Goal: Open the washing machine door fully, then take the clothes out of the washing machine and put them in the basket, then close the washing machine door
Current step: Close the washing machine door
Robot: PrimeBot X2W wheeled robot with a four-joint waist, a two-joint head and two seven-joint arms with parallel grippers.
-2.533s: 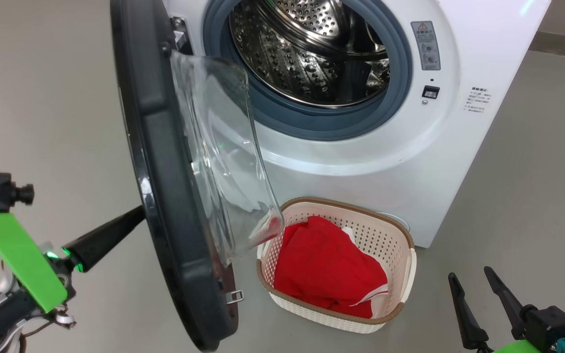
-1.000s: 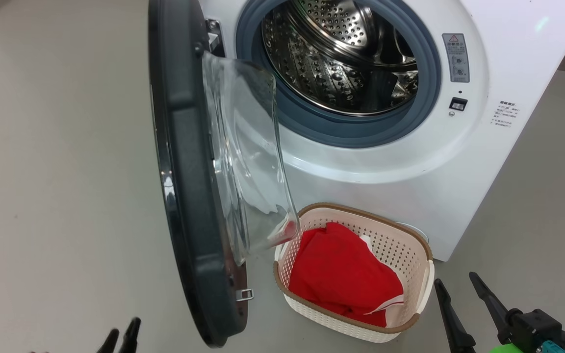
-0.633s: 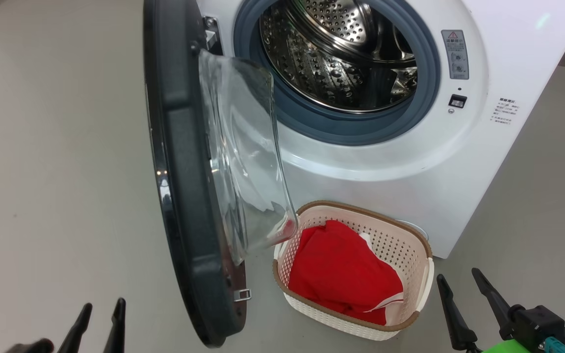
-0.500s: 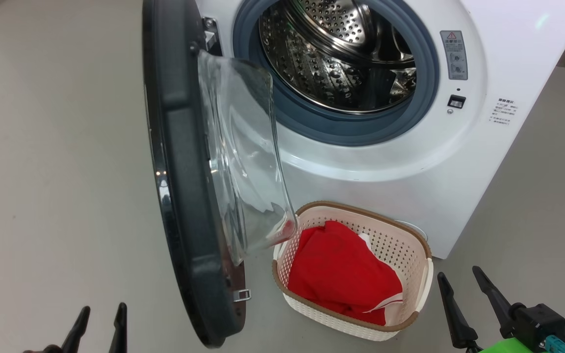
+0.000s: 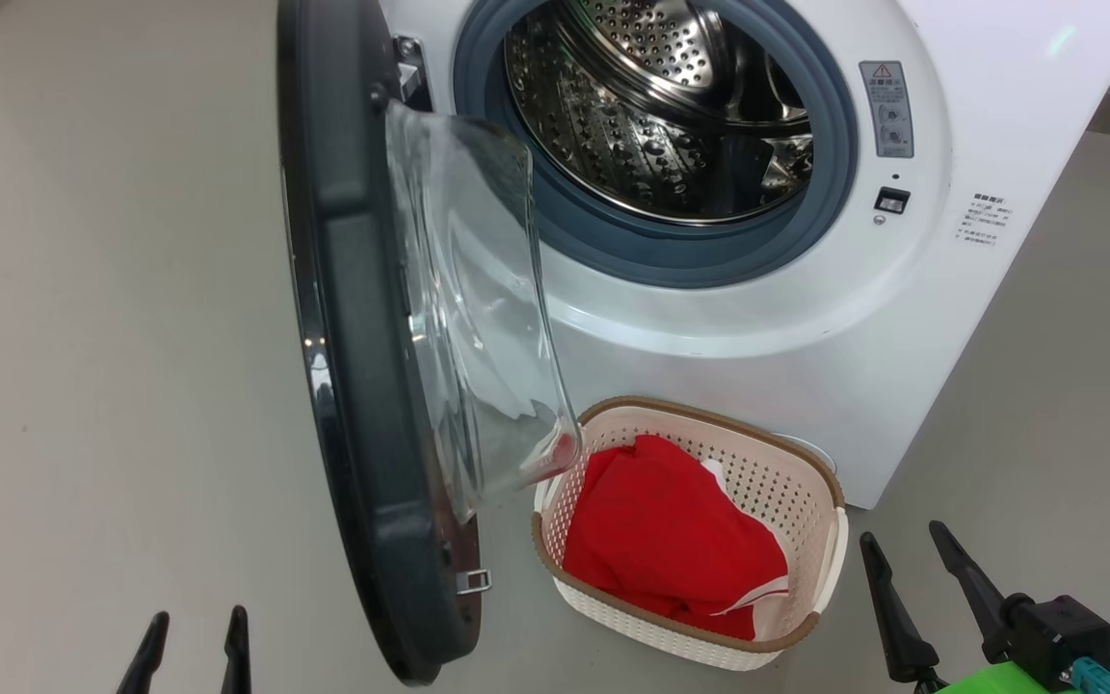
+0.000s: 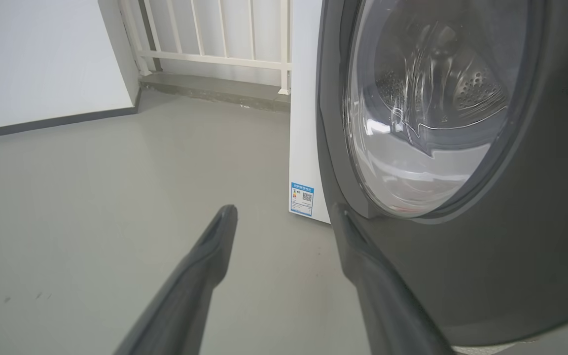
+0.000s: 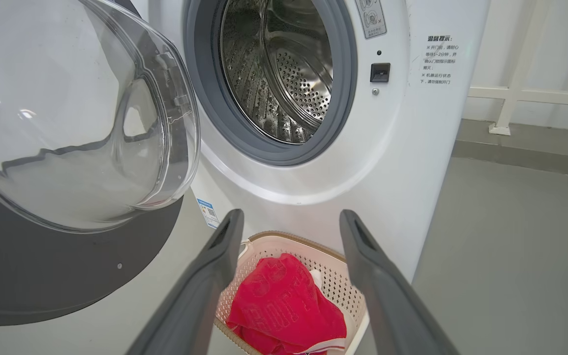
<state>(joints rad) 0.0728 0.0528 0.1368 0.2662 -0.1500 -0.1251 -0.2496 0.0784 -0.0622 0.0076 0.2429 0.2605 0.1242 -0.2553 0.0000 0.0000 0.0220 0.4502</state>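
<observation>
Door (image 5: pixel 357 366): open, edge-on, between left fingers (image 5: pixel 235 651) and basket (image 5: pixel 709 414).
Basket: red clothes (image 5: pixel 661 540) inside.
Fingers: both pairs spread, empty.

White machine, red laundry, dark door, grey floor.

The washing machine (image 5: pixel 786 318) is white, with a blue-grey gasket (image 5: pixel 671 255), a shiny steel drum (image 5: pixel 651 125) dotted with holes, and a small blue label (image 6: pixel 302 199). The washing machine door (image 5: pixel 362 386) has a glossy black rim, a dark grey inner frame and a clear glass bowl (image 5: pixel 478 318). The basket (image 5: pixel 786 482) is cream-white, patterned all over with rows of small holes, and has a brown rim. The clothes (image 5: pixel 661 540) are bright red with white trim. The floor (image 5: pixel 112 337) is plain pale grey. The left claw (image 5: pixel 200 615) and right claw (image 5: pixel 900 533) are black.
</observation>
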